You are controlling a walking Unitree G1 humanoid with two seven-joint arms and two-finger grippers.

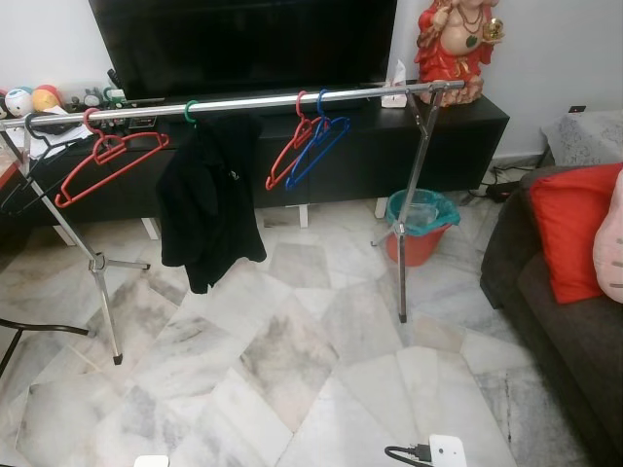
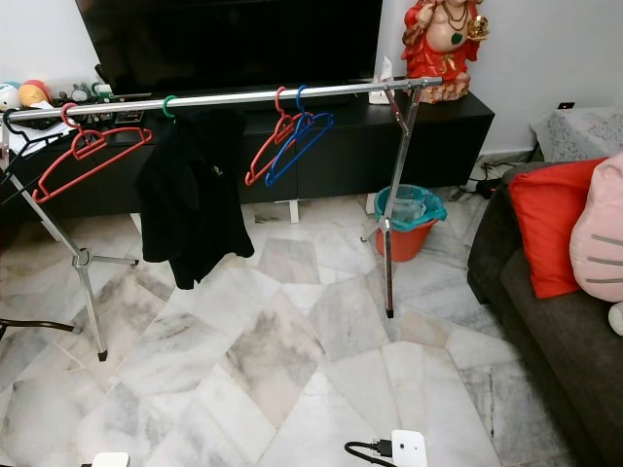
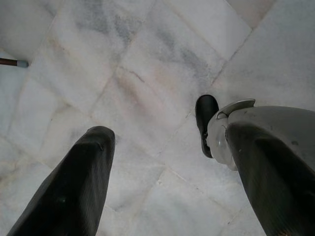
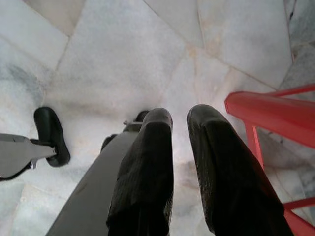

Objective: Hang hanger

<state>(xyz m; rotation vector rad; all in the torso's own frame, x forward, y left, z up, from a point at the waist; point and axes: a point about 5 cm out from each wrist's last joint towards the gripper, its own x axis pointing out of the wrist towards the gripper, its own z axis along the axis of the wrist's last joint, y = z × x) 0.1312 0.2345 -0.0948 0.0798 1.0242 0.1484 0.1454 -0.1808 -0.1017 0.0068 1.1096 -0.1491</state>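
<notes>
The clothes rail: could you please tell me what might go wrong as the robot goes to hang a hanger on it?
1. The rail already carries a black jacket and a red and blue hanger pair; a new hook could snag them.
2. The stand's tripod leg splays over the floor toward the robot, so a step could knock it.
3. The red hanger sits beside the right gripper; the hold is unclear, so it may slip.

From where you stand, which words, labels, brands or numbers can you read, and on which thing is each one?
None can be read.
TV: dark screen, no brand legible.
White tissue pack on the black cabinet: any print is too small.
Black jacket on the rail: no readable tag.
</notes>
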